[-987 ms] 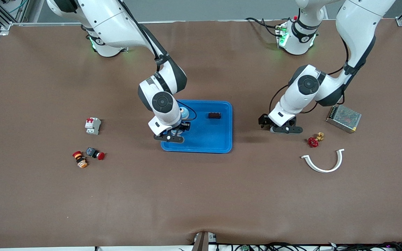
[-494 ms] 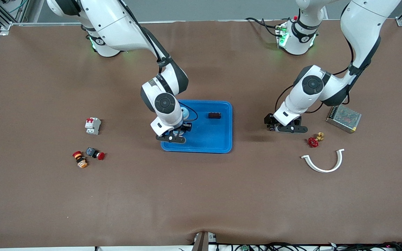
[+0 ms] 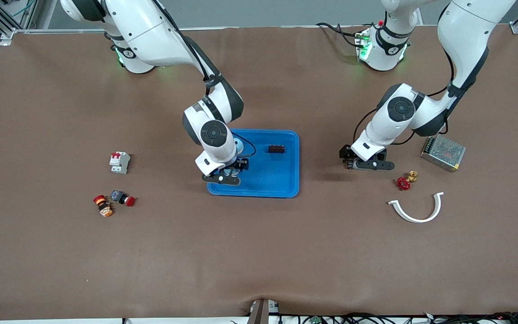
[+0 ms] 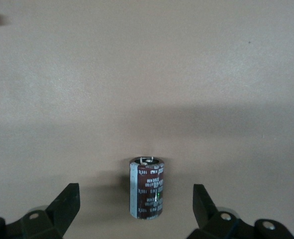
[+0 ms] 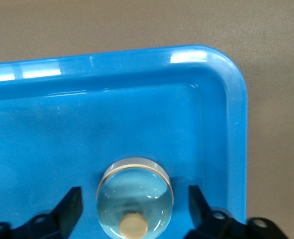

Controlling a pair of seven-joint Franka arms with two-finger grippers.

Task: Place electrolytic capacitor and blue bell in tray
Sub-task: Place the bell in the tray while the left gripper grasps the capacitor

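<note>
The blue tray [image 3: 272, 177] lies mid-table. My right gripper [image 3: 224, 174] hangs low over the tray's corner toward the right arm's end. In the right wrist view that gripper [image 5: 135, 197] is open. The pale blue bell [image 5: 135, 199] rests on the tray [image 5: 137, 104] floor between its fingers, with gaps on both sides. My left gripper [image 3: 368, 164] is low over the bare table, between the tray and a mesh box. In the left wrist view it [image 4: 135, 197] is open, and the dark brown electrolytic capacitor [image 4: 147, 188] sits on the table between its fingers, untouched.
A small dark block [image 3: 276, 149] lies in the tray. A metal mesh box [image 3: 442, 153], a red valve [image 3: 404, 182] and a white curved strip [image 3: 416, 209] sit toward the left arm's end. A circuit breaker [image 3: 119, 162] and push buttons [image 3: 124, 198] lie toward the right arm's end.
My right gripper has opened, and the bell now rests free in the tray. The left arm shifted slightly away from the tray, its gripper still open.
</note>
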